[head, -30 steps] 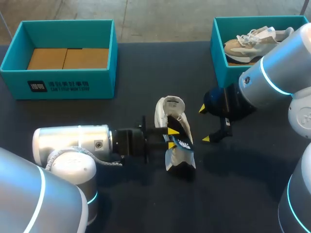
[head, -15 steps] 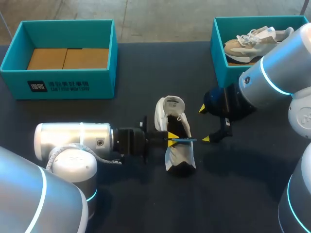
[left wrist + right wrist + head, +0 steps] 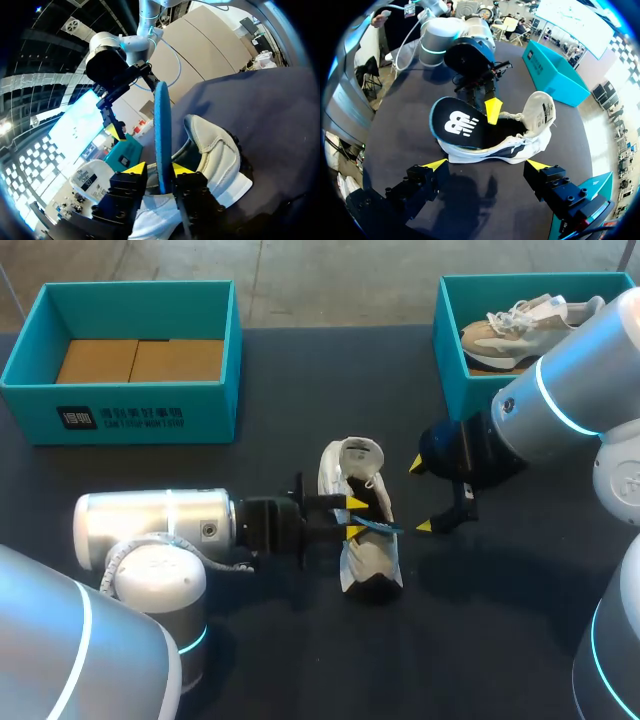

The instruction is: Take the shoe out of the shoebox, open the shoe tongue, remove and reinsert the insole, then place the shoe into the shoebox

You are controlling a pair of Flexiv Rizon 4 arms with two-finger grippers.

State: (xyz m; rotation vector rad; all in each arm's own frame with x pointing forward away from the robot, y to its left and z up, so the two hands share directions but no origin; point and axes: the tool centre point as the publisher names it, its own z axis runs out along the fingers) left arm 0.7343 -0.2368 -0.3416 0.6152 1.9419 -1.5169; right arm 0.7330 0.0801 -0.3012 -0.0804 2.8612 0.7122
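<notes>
Blue insole (image 3: 162, 135) between left fingers (image 3: 134, 168)

Bright even light — soft shadows, mild glare.

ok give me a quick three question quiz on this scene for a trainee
1. True or false: the fingers of the left gripper are shut on the thin blue insole.
2. Where is the white lace-up shoe? A hanging in the air; B lying on the dark table; C on the floor.
3. Fill in: the fingers of the right gripper, beside the shoe, are ___ (open or shut).

Key: 1 false; 2 B; 3 open.
</notes>
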